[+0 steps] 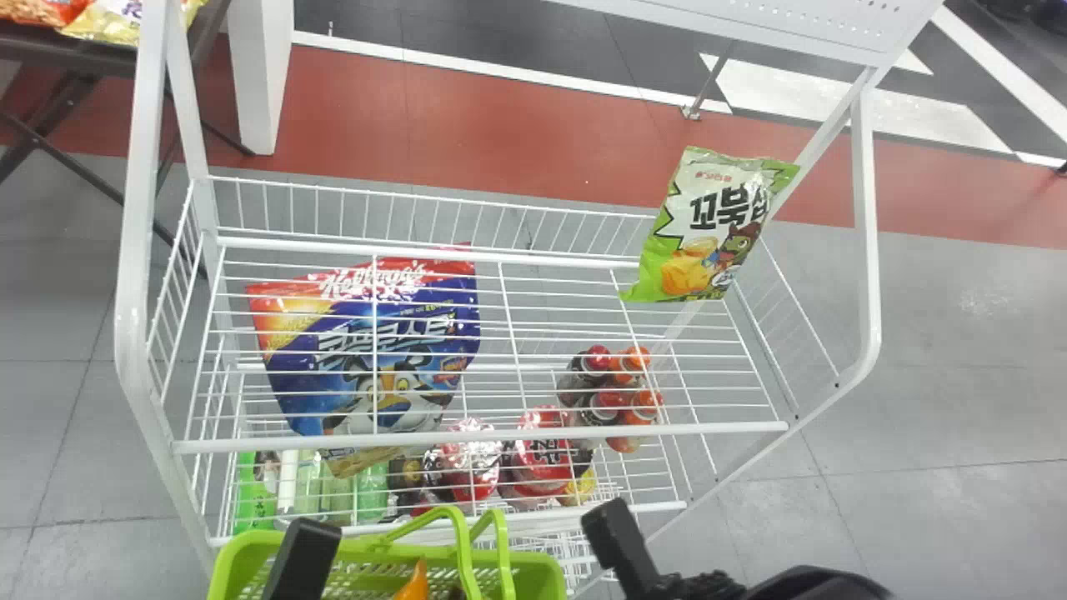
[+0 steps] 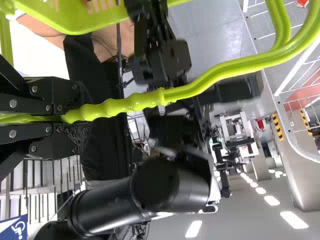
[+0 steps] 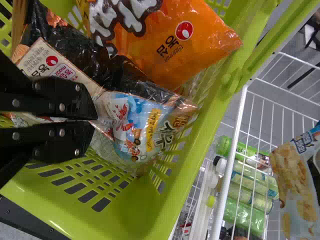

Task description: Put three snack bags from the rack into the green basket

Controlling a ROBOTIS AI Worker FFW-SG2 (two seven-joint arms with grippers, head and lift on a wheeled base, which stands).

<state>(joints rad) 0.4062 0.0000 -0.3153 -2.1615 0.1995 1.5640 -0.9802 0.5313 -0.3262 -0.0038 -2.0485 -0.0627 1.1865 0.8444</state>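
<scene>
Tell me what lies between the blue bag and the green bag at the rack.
Only the bare wires of the rack lie between the blue bag and the green bag; the head view shows no third bag there.

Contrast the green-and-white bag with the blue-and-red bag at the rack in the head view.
The blue-and-red bag looks larger than the green-and-white bag.

Rack wires cross in front of the blue-and-red bag; none cross the green-and-white bag.

The blue-and-red bag is toward the left, the green-and-white bag toward the right.

Both have printed cartoon characters.
</scene>
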